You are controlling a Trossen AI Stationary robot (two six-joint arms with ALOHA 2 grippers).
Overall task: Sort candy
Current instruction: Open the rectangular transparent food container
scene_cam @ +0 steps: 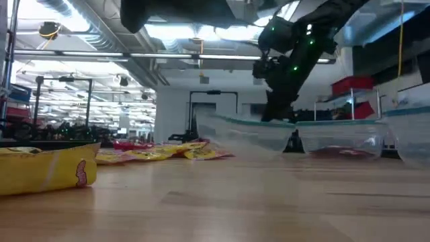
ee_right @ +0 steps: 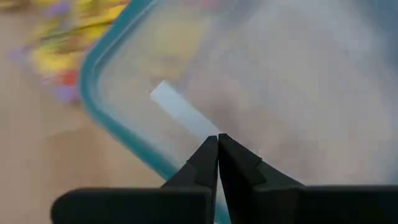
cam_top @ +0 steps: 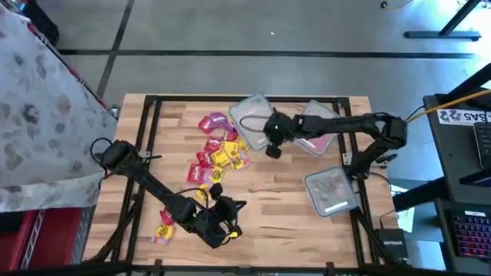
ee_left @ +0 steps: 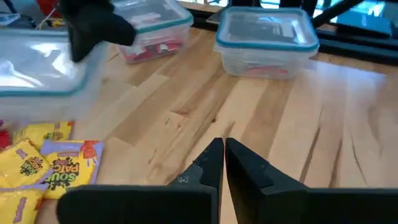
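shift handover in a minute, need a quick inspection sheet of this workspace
surface: wooden table, black frame rails along its edges
job's things: candy piled left of centre; a few packets near the front-left edge
job's containers: three clear tubs at the right, teal-rimmed
grippers: left tool shut, empty, over bare wood; right tool shut, over a tub rim
cables: yellow cable at far right
surroundings: patterned cloth left; keyboard right
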